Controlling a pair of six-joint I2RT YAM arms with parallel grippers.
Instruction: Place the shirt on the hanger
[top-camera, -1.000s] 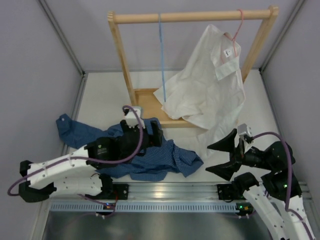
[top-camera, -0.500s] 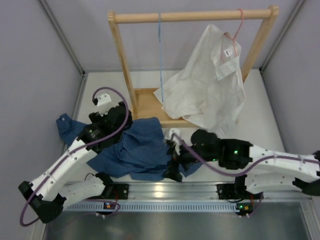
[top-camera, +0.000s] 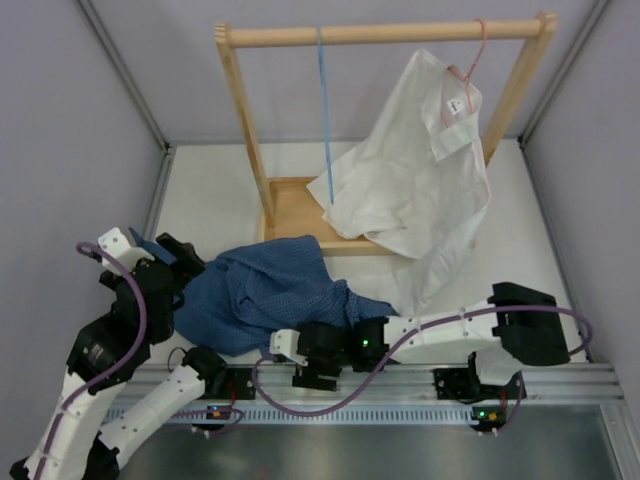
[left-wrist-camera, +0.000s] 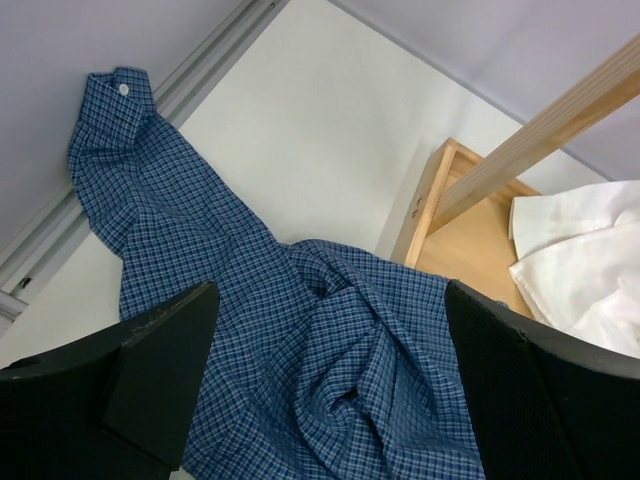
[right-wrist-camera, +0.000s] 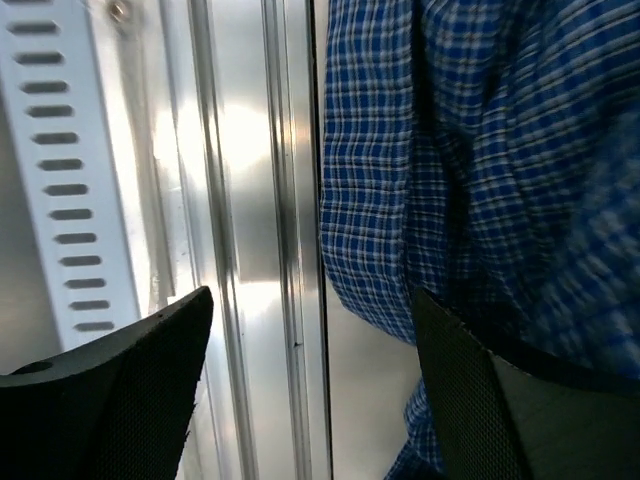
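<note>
The dark blue checked shirt (top-camera: 270, 292) lies crumpled on the table in front of the wooden rack; it also shows in the left wrist view (left-wrist-camera: 330, 360) and the right wrist view (right-wrist-camera: 470, 140). One sleeve with a white-buttoned cuff (left-wrist-camera: 118, 100) stretches toward the left wall. The light-blue hanger (top-camera: 324, 110) hangs from the rack's rod, bare. My left gripper (top-camera: 184, 266) is open and empty at the shirt's left edge, well above the cloth (left-wrist-camera: 330, 400). My right gripper (top-camera: 312, 366) is open and empty at the shirt's near edge, over the metal rail (right-wrist-camera: 310, 400).
A wooden rack (top-camera: 385, 33) with a tray-like base (top-camera: 290, 205) stands at the back. A large white shirt (top-camera: 415, 190) hangs on a pink hanger (top-camera: 478, 50) and drapes over the base. A metal rail (right-wrist-camera: 250, 200) runs along the near edge. Walls close in both sides.
My left arm has pulled back to the left, off the shirt. My right arm has swept left along the shirt's near edge. The shirt has been shifted and bunched up higher.
</note>
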